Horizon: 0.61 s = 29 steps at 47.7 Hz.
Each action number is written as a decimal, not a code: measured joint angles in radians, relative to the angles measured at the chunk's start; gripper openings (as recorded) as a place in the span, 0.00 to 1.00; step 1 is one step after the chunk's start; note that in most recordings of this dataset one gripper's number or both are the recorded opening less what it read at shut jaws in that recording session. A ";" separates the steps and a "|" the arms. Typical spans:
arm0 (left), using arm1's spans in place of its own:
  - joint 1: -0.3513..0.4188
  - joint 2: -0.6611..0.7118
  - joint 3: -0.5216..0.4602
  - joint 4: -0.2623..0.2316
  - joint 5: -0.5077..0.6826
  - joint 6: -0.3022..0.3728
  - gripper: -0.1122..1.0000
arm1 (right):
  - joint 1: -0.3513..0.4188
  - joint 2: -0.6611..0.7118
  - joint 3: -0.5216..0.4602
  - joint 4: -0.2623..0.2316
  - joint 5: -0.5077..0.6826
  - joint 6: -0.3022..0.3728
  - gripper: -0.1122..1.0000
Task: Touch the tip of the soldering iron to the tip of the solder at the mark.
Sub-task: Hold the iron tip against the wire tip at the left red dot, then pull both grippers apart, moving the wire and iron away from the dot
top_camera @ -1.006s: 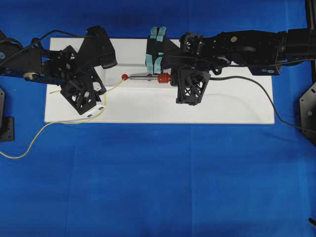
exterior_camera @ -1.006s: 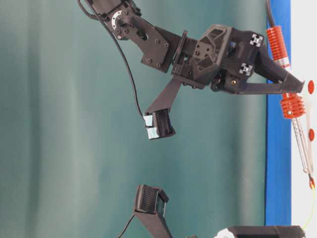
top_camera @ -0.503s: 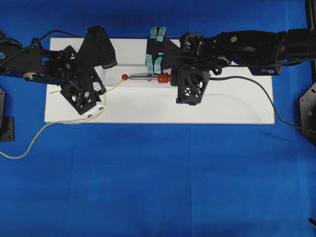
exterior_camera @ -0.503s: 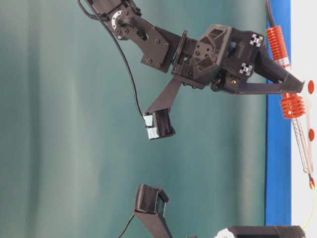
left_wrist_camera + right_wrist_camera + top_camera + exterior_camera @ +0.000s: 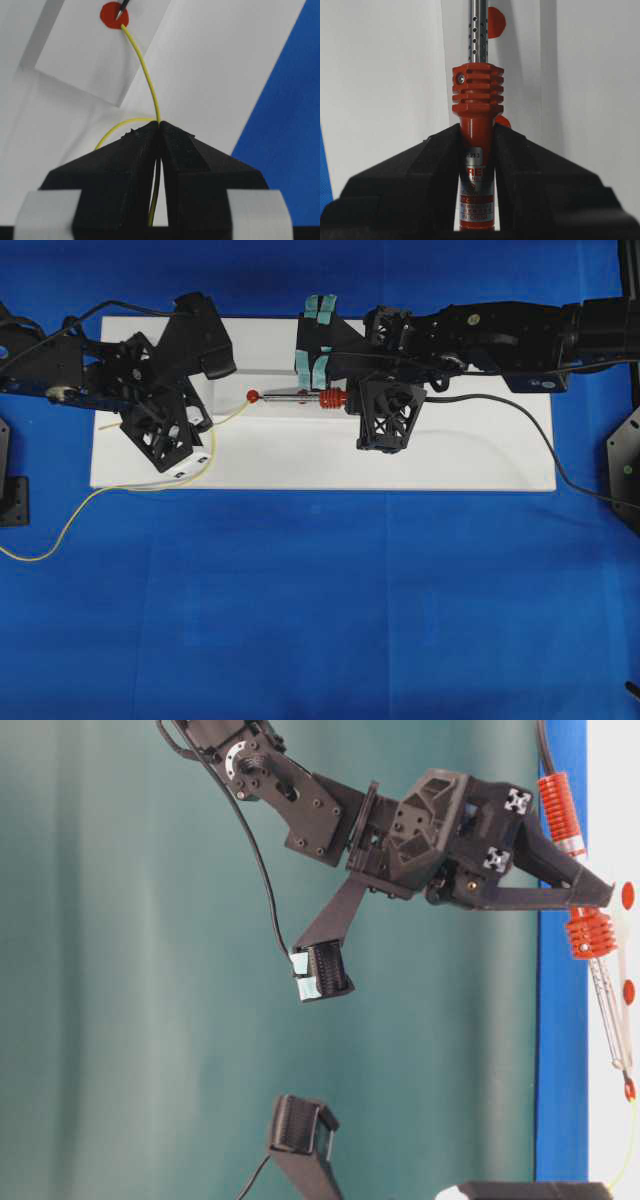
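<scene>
L gripper clamps the solder, whose tip lies on the red mark right of it, w/ the soldering iron, clamped in R gripper, lying left-right, tip meeting the solder's on the mark.

A robotics lab bench set up for a trial; a counter draped in plain bright blue cloth carries only a flat white rectangular board with several small round red marks; two black jointed robot arms, the left arm and the right arm, reach over it; a plain teal-green backdrop closes the table-level view.
</scene>
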 measured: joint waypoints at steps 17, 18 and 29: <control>-0.012 -0.187 0.080 0.002 0.034 0.000 0.12 | 0.000 0.000 0.000 -0.002 0.000 0.000 0.17; -0.012 -0.198 0.087 0.000 0.034 -0.002 0.12 | 0.000 0.000 0.000 -0.003 -0.002 0.000 0.17; -0.015 -0.279 0.138 0.002 0.029 -0.061 0.12 | 0.000 0.000 0.000 -0.003 -0.002 0.002 0.17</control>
